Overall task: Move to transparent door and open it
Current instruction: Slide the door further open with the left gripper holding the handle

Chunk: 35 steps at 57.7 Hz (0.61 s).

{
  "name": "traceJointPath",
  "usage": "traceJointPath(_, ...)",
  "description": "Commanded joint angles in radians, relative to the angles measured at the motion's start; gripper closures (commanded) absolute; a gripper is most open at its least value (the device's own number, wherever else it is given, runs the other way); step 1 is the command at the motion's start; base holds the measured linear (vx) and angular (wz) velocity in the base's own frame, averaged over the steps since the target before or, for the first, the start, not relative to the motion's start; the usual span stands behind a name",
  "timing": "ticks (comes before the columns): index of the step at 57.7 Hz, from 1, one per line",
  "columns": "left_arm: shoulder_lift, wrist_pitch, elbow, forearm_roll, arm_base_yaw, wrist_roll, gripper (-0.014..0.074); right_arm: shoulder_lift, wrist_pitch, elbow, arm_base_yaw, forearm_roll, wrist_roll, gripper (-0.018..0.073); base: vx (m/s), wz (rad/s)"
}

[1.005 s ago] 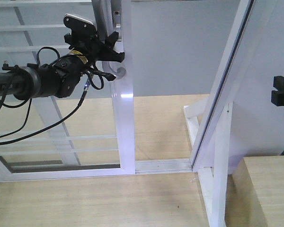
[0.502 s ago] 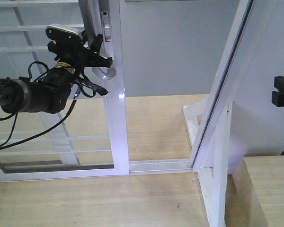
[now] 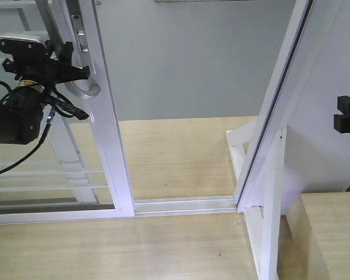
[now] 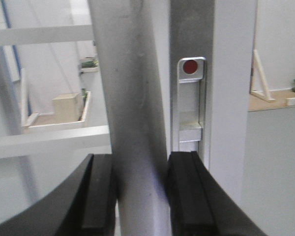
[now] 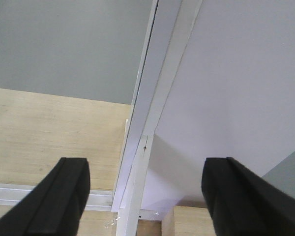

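1. White-framed and glazed, the transparent door (image 3: 108,146) stands at the left of your front view, its leading upright running from the top edge down to the floor track (image 3: 184,204).
2. You have an open gap between that upright and the slanted white frame post (image 3: 274,111) on the right; wooden floor (image 3: 175,151) and a grey wall (image 3: 186,58) show through it.
3. Your left gripper (image 3: 76,73) is clamped on the curved grey handle (image 3: 84,87) near the top of the door, with the arm reaching in from the left edge.
4. In your left wrist view the two black fingers (image 4: 187,191) press against either side of the grey handle bar (image 4: 130,113); just beside it sits a slotted metal lock plate with a red dot (image 4: 190,67).
5. Thin white horizontal bars (image 3: 46,173) cross the glass behind the arm.
6. Your right gripper (image 5: 147,196) hangs well apart from the door, jaws spread wide and holding nothing, facing the slanted post (image 5: 157,88).
7. At the lower right of the front view you can see a light wooden block (image 3: 332,233) just beside the white post base.
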Motion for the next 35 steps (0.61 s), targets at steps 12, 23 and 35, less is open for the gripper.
traceJointPath(12, -0.119, -0.077, -0.014, 0.239, 0.001, -0.072, 0.0593, 0.039, -0.117, -0.03, -0.005, -0.015, 0.0, 0.0012, 0.0, 0.01)
traceJointPath(23, -0.201, -0.037, 0.108, 0.002, 0.012, -0.009, 0.0591, 0.043, -0.159, -0.03, -0.005, -0.015, 0.0, 0.0012, 0.0, 0.01)
traceJointPath(35, -0.303, -0.148, 0.298, -0.208, 0.017, 0.191, 0.0583, 0.043, -0.16, -0.03, -0.005, -0.015, 0.0, 0.0012, 0.0, -0.01)
